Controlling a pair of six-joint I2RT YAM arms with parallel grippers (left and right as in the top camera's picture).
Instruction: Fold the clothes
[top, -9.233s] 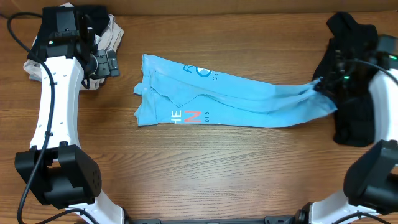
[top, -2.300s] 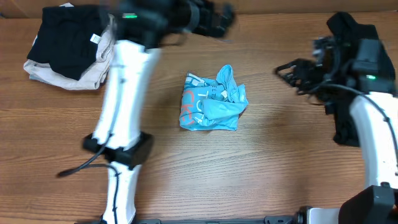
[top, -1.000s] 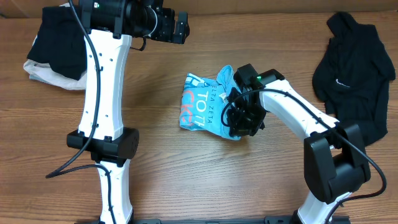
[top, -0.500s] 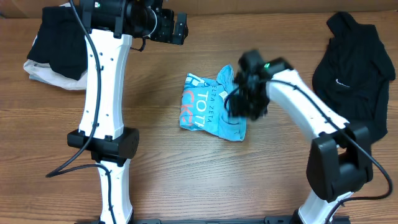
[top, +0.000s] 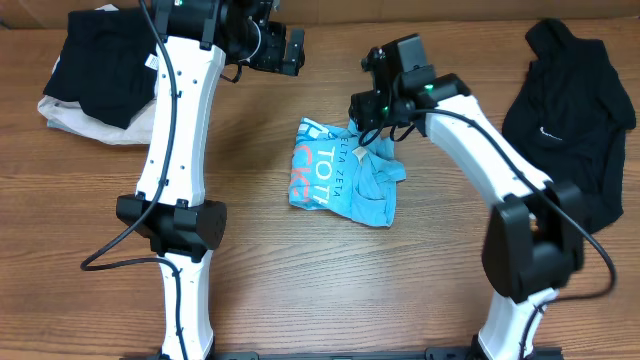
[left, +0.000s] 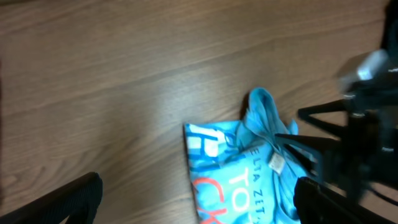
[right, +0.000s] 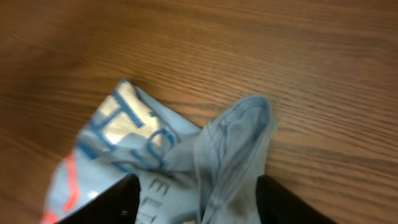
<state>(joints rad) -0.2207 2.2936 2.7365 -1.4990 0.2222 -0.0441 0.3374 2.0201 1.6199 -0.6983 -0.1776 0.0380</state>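
The light blue T-shirt lies bunched in a small, rough fold mid-table, white and pink lettering facing up. My right gripper hovers just past its far right corner, open, holding nothing. In the right wrist view the T-shirt and a raised fold of it lie below the spread fingers of the right gripper. High at the far side, my left gripper is wide open and empty. Its wrist view looks down on the T-shirt between the left gripper fingers. A black top lies crumpled at the right edge.
A black garment rests on a beige cloth at the far left corner. The right arm shows at the right of the left wrist view. Bare wooden table stretches in front of the T-shirt.
My right gripper has opened, come down a little and moved toward the middle of the table. The T-shirt's right side now lies uncovered. The left arm has risen and moved to the right.
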